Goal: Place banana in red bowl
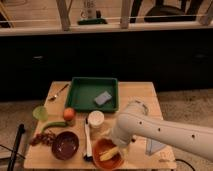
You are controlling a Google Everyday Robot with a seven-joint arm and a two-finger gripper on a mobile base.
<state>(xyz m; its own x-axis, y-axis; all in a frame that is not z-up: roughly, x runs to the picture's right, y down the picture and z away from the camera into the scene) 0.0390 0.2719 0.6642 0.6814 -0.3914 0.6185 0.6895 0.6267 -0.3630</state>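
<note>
**Banana inside red bowl**

On the bench, lower left: dark maroon bowl. Just right of it, bottom centre: red bowl with the banana lying in it. Right above the bowl's right rim: end effector, close over the banana; wide or narrow, cannot tell.

No readable writing in view.
No lettering, label, brand or number can be made out on the bench or anything on it; the hand is at the 2 o'clock rim of the red bowl.
</note>
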